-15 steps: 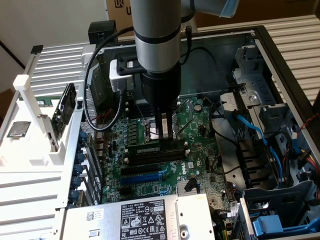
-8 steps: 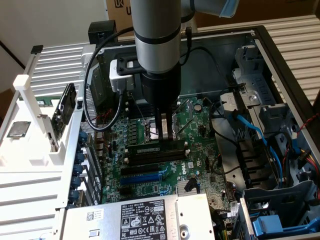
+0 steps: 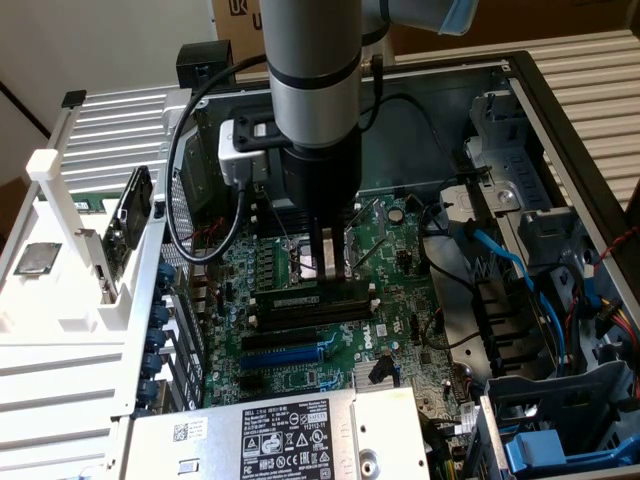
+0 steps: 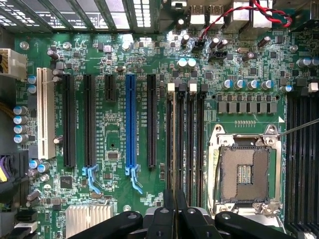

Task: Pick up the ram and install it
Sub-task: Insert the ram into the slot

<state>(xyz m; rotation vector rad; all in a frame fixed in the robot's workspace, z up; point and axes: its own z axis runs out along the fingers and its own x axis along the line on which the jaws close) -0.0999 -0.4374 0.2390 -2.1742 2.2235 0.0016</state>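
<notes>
My gripper (image 3: 329, 276) hangs low over the black memory slots (image 3: 320, 312) beside the empty CPU socket (image 4: 244, 172). In the wrist view its fingertips (image 4: 169, 199) stand almost together, astride a thin dark edge that runs along the slot farthest from the socket. That edge is the ram (image 4: 174, 167), seen from above. In the exterior view the ram (image 3: 292, 295) shows as a long dark strip directly under the fingers, lined up with the slots. Whether it is fully seated I cannot tell.
The open PC case has a blue slot (image 3: 290, 355), black expansion slots and a power supply (image 3: 280, 435) nearer the camera. Blue cables and drive cages (image 3: 540, 300) fill the exterior view's right. A white rack (image 3: 70, 300) on the exterior view's left holds a chip (image 3: 35, 258) and a dark board (image 3: 128, 225).
</notes>
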